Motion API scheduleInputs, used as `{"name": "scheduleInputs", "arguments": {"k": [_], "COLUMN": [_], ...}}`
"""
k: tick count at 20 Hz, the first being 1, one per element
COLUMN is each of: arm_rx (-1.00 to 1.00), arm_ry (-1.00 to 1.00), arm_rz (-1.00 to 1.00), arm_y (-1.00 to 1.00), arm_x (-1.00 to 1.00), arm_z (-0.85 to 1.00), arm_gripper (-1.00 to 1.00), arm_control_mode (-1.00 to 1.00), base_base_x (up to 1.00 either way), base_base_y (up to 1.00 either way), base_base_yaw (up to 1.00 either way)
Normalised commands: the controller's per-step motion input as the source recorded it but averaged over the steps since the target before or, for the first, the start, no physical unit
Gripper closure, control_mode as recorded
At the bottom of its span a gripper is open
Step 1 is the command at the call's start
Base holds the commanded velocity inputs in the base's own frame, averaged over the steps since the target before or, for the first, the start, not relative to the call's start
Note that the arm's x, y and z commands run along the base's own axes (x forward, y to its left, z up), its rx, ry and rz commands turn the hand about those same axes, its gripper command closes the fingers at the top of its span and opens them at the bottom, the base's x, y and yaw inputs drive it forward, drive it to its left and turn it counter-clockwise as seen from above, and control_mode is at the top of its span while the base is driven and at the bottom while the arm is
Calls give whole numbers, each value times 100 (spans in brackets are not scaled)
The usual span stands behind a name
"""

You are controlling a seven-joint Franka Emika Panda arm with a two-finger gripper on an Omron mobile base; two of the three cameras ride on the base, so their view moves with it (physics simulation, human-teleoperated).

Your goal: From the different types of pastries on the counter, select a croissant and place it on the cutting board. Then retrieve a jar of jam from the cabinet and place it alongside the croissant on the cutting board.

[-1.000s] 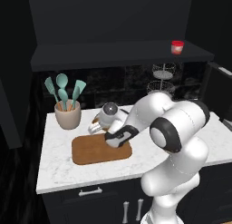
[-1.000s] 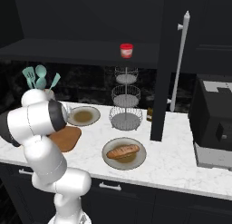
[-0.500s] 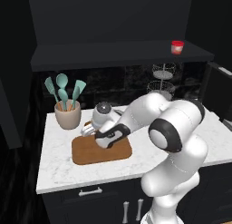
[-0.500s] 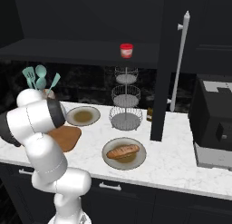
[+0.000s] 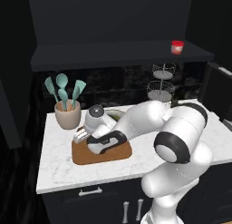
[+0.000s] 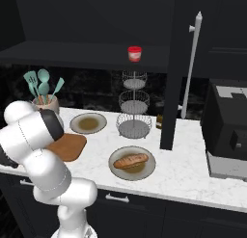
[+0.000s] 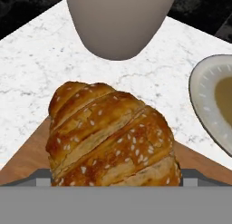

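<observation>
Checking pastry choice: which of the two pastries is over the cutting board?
The ridged golden croissant, close before the fingers, over the cutting board. The other pastry lies on a grey-rimmed plate.

No text, label, brand, number or sign can be read anywhere in these pictures. The jar of jam [image 5: 177,47] on the cabinet [image 5: 113,53] ledge shows a red lid and a pale body, with no legible label. The dark appliance [image 6: 226,126] on the counter [image 6: 183,169] carries no readable marking, and the utensil crock [image 5: 67,114] is plain.
</observation>
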Motion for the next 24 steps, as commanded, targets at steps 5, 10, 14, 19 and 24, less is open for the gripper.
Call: {"name": "scheduleInputs", "arguments": {"k": [5, 10, 14, 19, 24], "arm_rx": [0, 0, 0, 0, 0], "arm_ry": [0, 10, 11, 9, 2], "arm_rz": [1, 2, 4, 4, 1], "arm_y": [4, 3, 20, 20, 5], "arm_x": [-19, 0, -1, -7, 0], "arm_z": [-1, -11, -22, -16, -2], "arm_gripper": [100, 100, 100, 100, 100], "arm_control_mode": [-100, -100, -100, -100, -100], "base_base_x": [0, 0, 0, 0, 0], "base_base_y": [0, 0, 0, 0, 0], "base_base_yaw": [0, 0, 0, 0, 0]}}
